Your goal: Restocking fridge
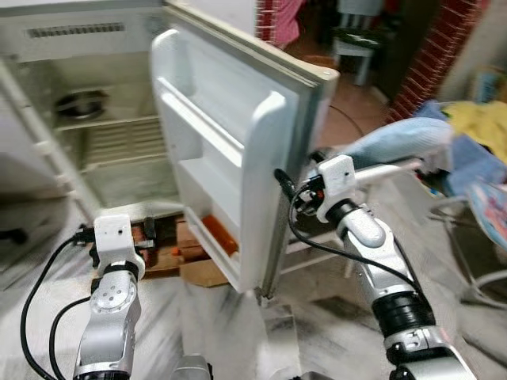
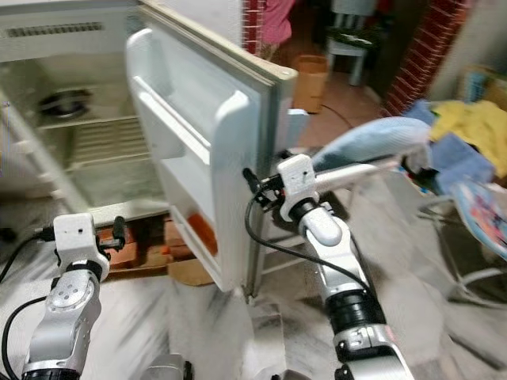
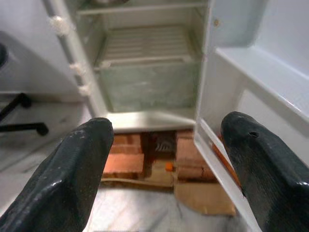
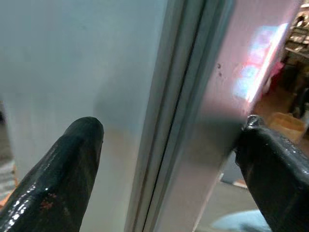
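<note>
- We are standing before the fridge (image 1: 95, 119), whose door (image 1: 238, 150) is hanging wide open and swinging out toward us, its free edge nearest our right arm.
- Our right gripper (image 4: 169, 159) is straddling that free edge of the door: in the right wrist view one black finger (image 4: 58, 169) is lying against the white inner face and the other against the grey outer face, with the door's rubber seal running between them. The fingers are spread, and whether they are pressing on the door we cannot tell.
- Our left gripper (image 3: 164, 169) is hovering low in front of the open cabinet, fingers released and wide apart, grasping nothing.
- Between those fingers we are looking at a wire shelf (image 3: 145, 43) and a pale green drawer (image 3: 149, 87) just below it.
- On an upper shelf a dark round pan (image 1: 79, 103) is sitting, blurred.
- The door's inner side is carrying white shelves (image 1: 198, 127); in the lowest one something orange (image 1: 222, 233) is lying, too blurred for us to name.
- The fridge is resting on red bricks (image 3: 125, 162), with a flat piece of cardboard (image 3: 203, 198) on the marbled floor (image 1: 230, 332) beside them.
- To our right, a heap of blue and yellow cloth (image 1: 444, 134) is lying over a white frame, well apart from the fridge.
- Behind the door, a brown box (image 2: 310, 79) is standing on the floor near a brick pillar (image 1: 432, 55).
</note>
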